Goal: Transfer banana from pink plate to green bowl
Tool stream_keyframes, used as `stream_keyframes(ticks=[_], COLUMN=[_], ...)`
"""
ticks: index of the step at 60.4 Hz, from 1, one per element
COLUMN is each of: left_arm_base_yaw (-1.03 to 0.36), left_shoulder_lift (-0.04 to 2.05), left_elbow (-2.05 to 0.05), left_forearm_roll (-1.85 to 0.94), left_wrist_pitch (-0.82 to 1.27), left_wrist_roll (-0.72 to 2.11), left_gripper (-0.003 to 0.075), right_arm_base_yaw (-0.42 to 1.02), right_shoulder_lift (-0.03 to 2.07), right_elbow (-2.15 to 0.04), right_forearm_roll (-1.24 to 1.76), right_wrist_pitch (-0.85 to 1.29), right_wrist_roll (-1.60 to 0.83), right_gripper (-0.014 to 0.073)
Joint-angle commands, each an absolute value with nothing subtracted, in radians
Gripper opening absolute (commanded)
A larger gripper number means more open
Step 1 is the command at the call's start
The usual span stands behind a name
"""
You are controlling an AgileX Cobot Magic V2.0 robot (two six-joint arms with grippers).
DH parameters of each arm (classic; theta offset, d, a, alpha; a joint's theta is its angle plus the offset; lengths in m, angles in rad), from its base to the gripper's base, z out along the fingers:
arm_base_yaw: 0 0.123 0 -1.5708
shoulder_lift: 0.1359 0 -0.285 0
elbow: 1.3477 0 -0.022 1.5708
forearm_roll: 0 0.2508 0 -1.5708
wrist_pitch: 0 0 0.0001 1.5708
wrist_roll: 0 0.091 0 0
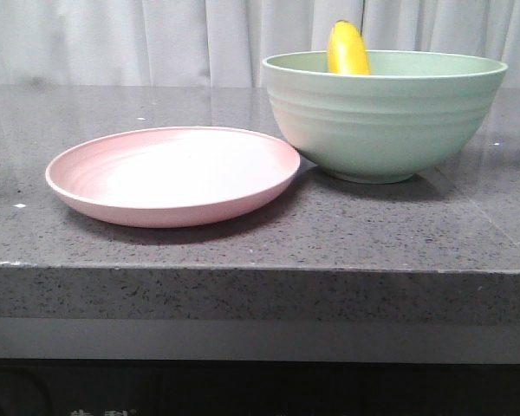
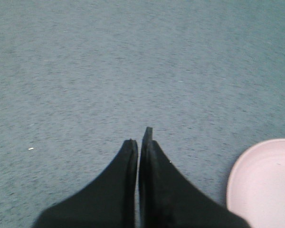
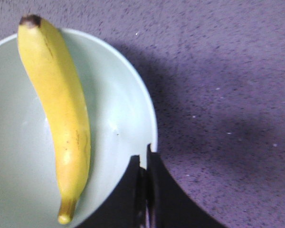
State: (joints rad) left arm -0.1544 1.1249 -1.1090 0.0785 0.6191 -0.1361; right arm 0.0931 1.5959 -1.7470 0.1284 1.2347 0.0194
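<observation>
Pink plate [image 1: 173,173]: bare, nearest the tabletop's front edge, left of centre; green bowl [image 1: 384,113]: just behind and right, its base beside the plate's rim; banana [image 1: 347,48]: inside the bowl, leaning on its wall, one end above the rim; left gripper [image 2: 138,137]: jaws pressed together, holding nothing, over bare grey countertop [image 1: 243,243] beside the plate; right gripper [image 3: 147,156]: jaws likewise closed and unladen, poised over the bowl's rim.

You see one banana [image 1: 347,49], one green bowl [image 1: 384,121] and one pink plate [image 1: 172,174], all on one counter [image 1: 260,247]. Each wrist view shows you one gripper, left [image 2: 138,137] and right [image 3: 147,154], two in all.
</observation>
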Motion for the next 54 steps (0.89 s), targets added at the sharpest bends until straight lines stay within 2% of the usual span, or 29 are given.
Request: stream_keyframes(ticks=[1, 11, 31, 44, 54], left_arm_base_yaw=[-0.131, -0.127, -0.127, -0.127, -0.127], left_shoulder_lift=[1.063, 0.908, 0.590, 0.407, 0.267], left_elbow=[-1.108, -0.977, -0.685, -0.538, -0.435], left_forearm_roll=[0.076, 0.076, 0.076, 0.078, 0.076], left_wrist_pitch=[0.525, 0.430, 0.315, 0.311, 0.300], left_wrist_roll=[-0.146, -0.146, -0.146, -0.146, -0.146], left_gripper=[-0.0018, -0.0018, -0.0018, -0.0018, -0.0018], right_arm_base_yaw=[0.080, 0.083, 0.083, 0.083, 0.083], right_shoulder_lift=[1.473, 1.251, 0.721, 0.417, 0.232], right_elbow=[-1.714, -1.440, -0.734, -0.444, -0.338], right_forearm_roll=[0.142, 0.153, 0.166, 0.166, 0.166], right_wrist_pitch=[1.146, 0.923, 0.427, 0.351, 0.290], right_wrist_roll=[0.010, -0.014, -0.071, -0.079, -0.079], right_gripper=[-0.0050, -0.0050, -0.0050, -0.0050, -0.0050])
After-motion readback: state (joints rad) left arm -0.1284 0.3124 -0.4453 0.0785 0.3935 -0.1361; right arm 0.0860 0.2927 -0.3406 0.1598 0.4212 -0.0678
